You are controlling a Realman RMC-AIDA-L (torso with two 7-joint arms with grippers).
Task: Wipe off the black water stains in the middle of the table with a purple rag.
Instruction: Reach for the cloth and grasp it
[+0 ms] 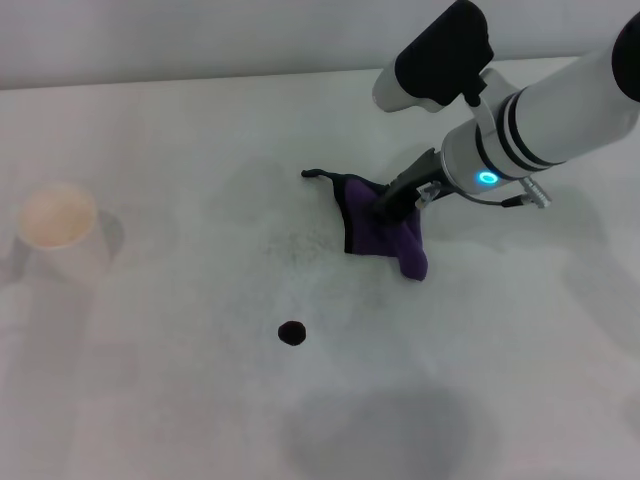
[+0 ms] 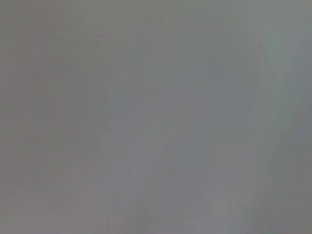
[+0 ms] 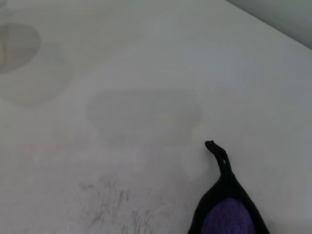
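Table (image 1: 180, 400) white, matte; black blot (image 1: 291, 332) near middle.

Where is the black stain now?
In the head view, the black stain lies on the table near the middle, nearer the robot than the purple rag, apart from it.

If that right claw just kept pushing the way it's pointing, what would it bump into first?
The right gripper points down-left, already at the purple rag; straight on, it would probably meet rag, then the table beneath.

left wrist view all grey blur, purple rag (image 3: 226, 217) cut off, right pincer (image 1: 388, 212) tips buried in cloth
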